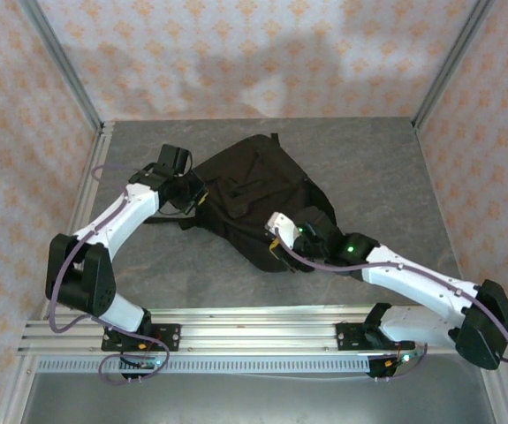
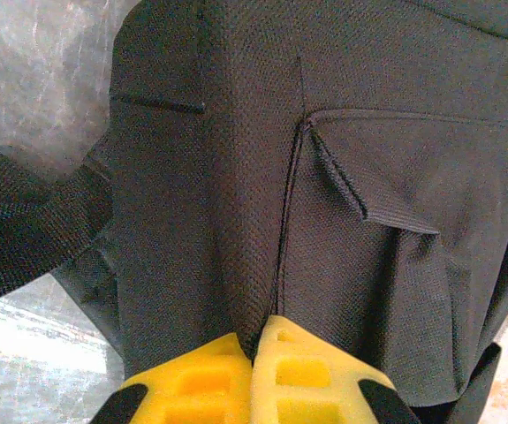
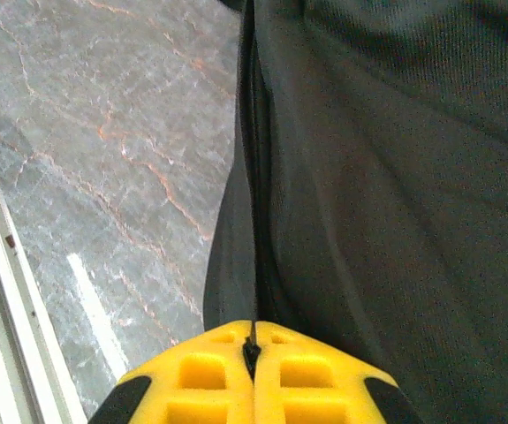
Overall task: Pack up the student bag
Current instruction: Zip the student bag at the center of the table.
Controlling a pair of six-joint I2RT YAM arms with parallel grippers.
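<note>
Bright, even light; soft shadows.

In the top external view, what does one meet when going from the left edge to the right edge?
left arm's elbow → left gripper → middle of the student bag → right gripper → right arm's elbow

Left end effector (image 2: 252, 353) pinched closed; right end effector (image 3: 252, 349) likewise.

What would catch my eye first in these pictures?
A big black bag lies slumped in the middle of the grey table. The left gripper pinches its left side and the right gripper its near side, their yellow fingers shut on the fabric.
</note>
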